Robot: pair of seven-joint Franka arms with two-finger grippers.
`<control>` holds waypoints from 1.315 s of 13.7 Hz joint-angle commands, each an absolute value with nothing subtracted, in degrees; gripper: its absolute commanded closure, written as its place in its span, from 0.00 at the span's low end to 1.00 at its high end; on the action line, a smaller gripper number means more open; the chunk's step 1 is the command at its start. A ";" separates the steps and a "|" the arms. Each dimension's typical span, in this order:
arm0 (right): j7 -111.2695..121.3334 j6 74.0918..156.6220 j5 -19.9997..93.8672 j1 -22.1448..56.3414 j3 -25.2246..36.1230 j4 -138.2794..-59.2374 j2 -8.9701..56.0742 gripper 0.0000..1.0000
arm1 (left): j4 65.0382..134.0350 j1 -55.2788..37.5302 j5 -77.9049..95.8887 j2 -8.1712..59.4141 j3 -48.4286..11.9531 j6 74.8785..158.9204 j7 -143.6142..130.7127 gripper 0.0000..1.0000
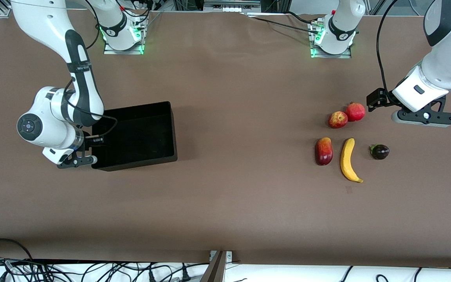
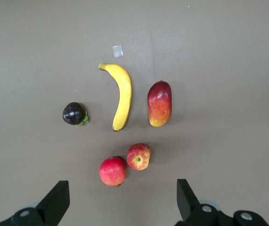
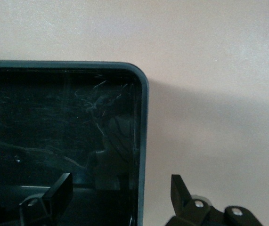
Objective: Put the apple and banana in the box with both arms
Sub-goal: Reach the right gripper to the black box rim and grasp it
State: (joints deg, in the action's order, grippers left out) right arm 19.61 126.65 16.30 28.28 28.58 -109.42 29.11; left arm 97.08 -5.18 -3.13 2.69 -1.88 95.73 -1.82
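Observation:
The apple (image 1: 338, 120) lies touching a red pomegranate (image 1: 355, 112). The banana (image 1: 349, 159) lies nearer to the front camera, between a mango and a dark fruit. The black box (image 1: 139, 137) stands empty toward the right arm's end. My left gripper (image 1: 424, 116) hangs open and empty over bare table beside the pomegranate. Its wrist view shows the apple (image 2: 139, 156) and banana (image 2: 121, 94) ahead of the open gripper (image 2: 121, 202). My right gripper (image 1: 76, 160) is open and straddles the box's wall (image 3: 141, 141) at a corner, as the right wrist view (image 3: 120, 197) shows.
A red-yellow mango (image 1: 324, 150) lies beside the banana toward the box. A small dark round fruit (image 1: 379, 151) lies beside the banana toward the left arm's end. A small patch of tape (image 1: 349, 190) marks the table near the banana's tip. Cables run along the table's front edge.

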 commanded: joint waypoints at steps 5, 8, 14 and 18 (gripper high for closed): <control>22.41 125.95 17.75 27.86 28.56 -109.07 28.57 0.90 | 93.43 -5.01 -4.31 4.57 -2.02 95.54 -2.46 0.00; 22.15 125.69 17.75 27.95 28.65 -108.90 28.30 0.90 | 93.16 -5.01 -4.39 4.75 -2.02 95.54 -2.46 0.00; 18.12 124.20 17.75 29.26 28.39 -107.93 27.07 1.00 | 93.16 -5.01 -4.13 4.66 -2.02 95.19 -2.29 0.00; 8.04 117.96 17.75 34.35 28.39 -102.15 26.81 1.00 | 92.99 -5.10 -4.22 4.66 -2.02 95.45 -2.46 0.00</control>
State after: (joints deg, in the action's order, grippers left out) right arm 13.95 121.50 16.98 31.17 28.29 -105.18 27.85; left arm 94.97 -5.10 -3.13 3.68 -1.83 96.05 -1.82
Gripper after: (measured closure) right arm 0.943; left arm 0.000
